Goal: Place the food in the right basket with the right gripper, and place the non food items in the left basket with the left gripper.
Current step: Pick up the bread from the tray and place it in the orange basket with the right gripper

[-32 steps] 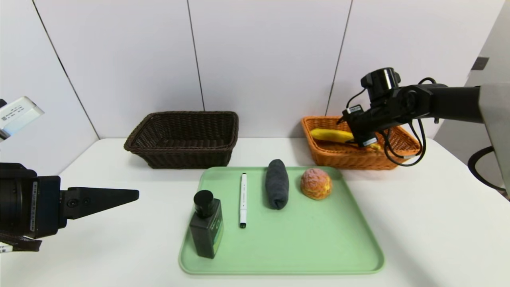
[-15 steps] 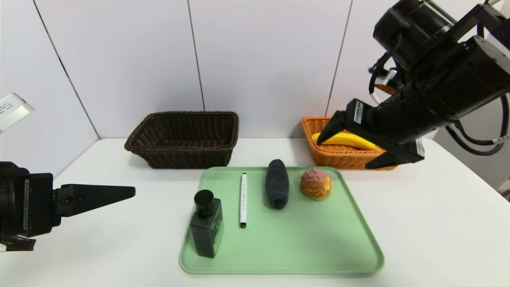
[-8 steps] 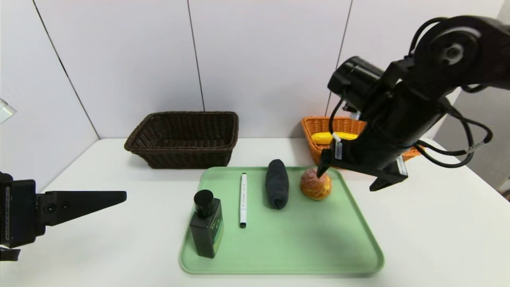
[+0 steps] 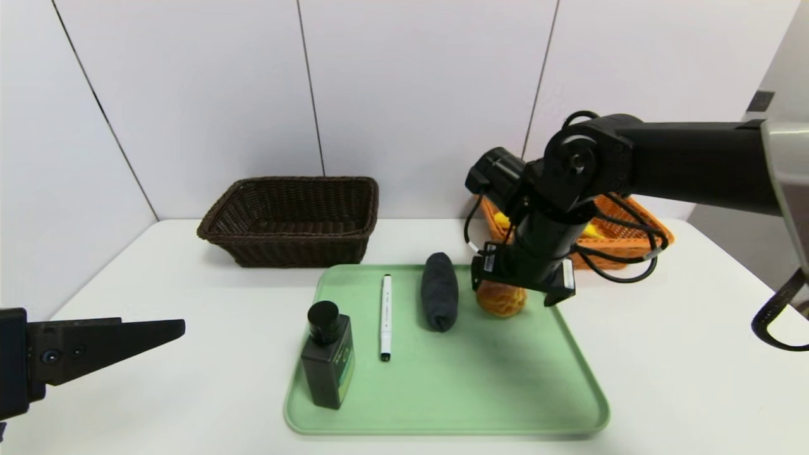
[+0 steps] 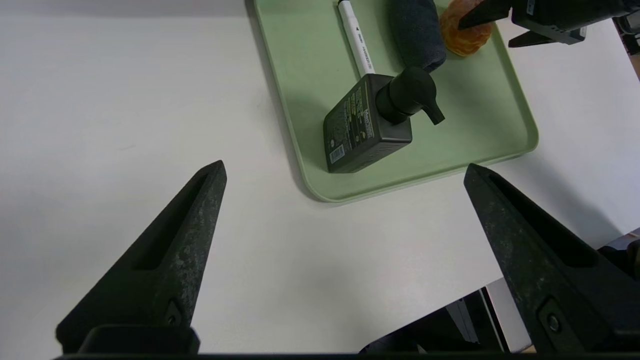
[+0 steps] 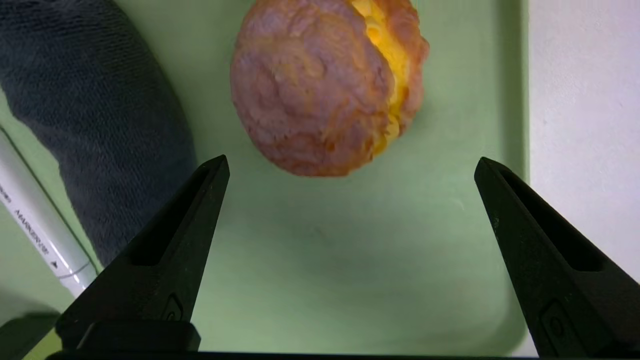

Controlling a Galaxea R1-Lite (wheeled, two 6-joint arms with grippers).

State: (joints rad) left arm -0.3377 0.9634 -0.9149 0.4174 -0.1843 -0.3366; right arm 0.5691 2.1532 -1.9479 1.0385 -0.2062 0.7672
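lying flat mid-table, green tray (image 4: 442, 392) | sitting far left, dark brown basket (image 4: 291, 221) | sitting far right, orange basket (image 4: 638, 221), holding banana (image 4: 502, 220) | hovering over bread roll (image 4: 502, 299) at tray's far right, right gripper (image 4: 518, 292) spread wide, gripping nothing | idling near left, left gripper (image 5: 345, 172) gaping, empty

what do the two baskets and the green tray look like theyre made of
Left basket: dark brown woven wicker or rattan, visible weave. Right basket: the same weave in orange-tan. Tray: smooth matte green, probably moulded plastic, with rounded corners and a raised lip.
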